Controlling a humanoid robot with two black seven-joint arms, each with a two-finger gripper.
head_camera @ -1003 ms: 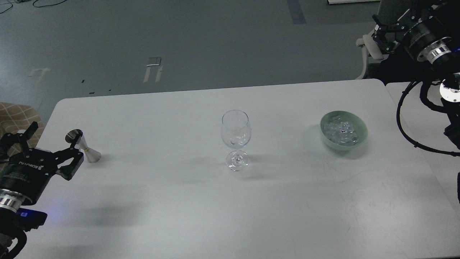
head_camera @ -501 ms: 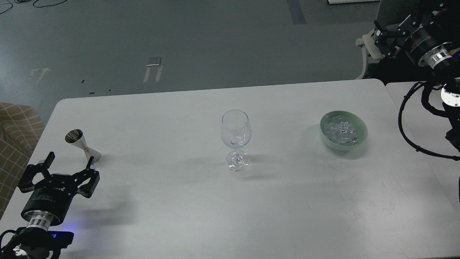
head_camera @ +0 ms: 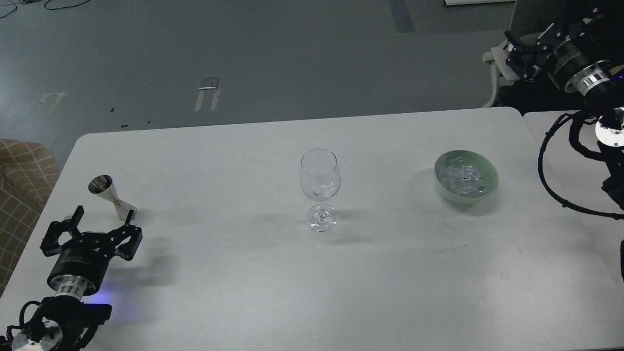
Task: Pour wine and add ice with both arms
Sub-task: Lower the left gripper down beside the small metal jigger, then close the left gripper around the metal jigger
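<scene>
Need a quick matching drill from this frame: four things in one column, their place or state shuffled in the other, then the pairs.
Things:
1. wine glass
2. ice
3. metal measuring cup
4. left pincer

Place or state:
A. heaped in the green bowl on the right side of the table
B. open, just in front of the measuring cup
C. upright and empty at the table's middle
D. standing near the table's left edge

Pairs: 1-C, 2-A, 3-D, 4-B

Shiny metal jigger (head_camera: 112, 197), clear glass goblet (head_camera: 320, 189)
</scene>
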